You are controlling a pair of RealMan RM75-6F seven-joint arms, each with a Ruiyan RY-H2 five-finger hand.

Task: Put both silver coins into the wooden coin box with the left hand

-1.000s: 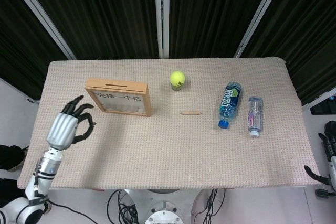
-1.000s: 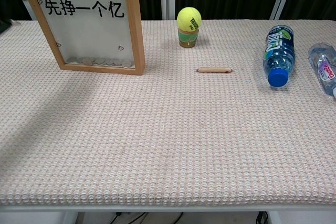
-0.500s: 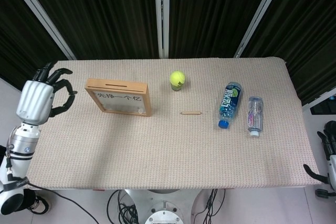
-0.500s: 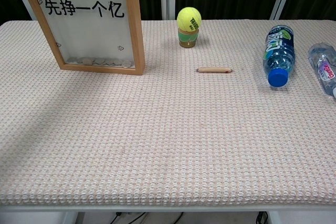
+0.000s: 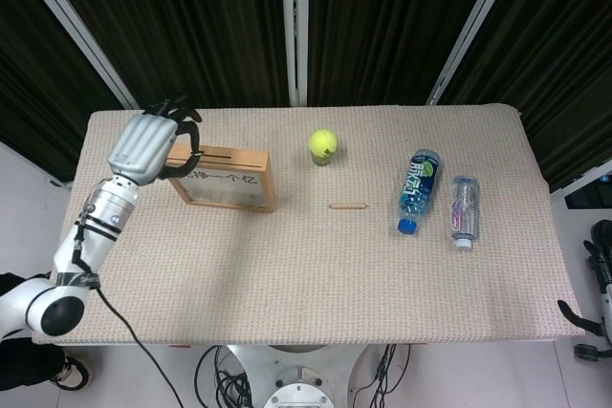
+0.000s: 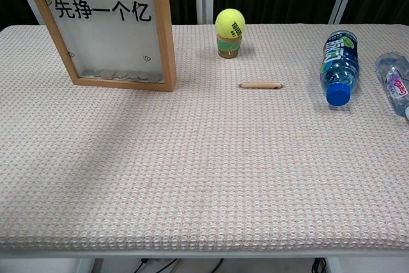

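The wooden coin box [image 5: 225,179] stands upright on the left part of the table, with a slot [image 5: 222,152] along its top edge. The chest view shows its glass front [image 6: 105,27] with several coins [image 6: 121,75] lying at the bottom inside. My left hand [image 5: 148,145] hovers at the left end of the box top, fingers curled down over it. Whether a coin sits between those fingers is hidden. No loose silver coin shows on the table. My right hand [image 5: 600,274] hangs off the table's right edge, holding nothing.
A tennis ball [image 5: 323,144] on a small stand sits behind the centre. A short wooden stick [image 5: 348,205] lies mid-table. A blue-capped bottle [image 5: 418,188] and a clear bottle [image 5: 465,209] lie on the right. The table [image 5: 287,274] has a woven cloth.
My left hand rose from the table's left front, swung out towards the left edge, then came in over the left end of the box top. The right hand stayed put.
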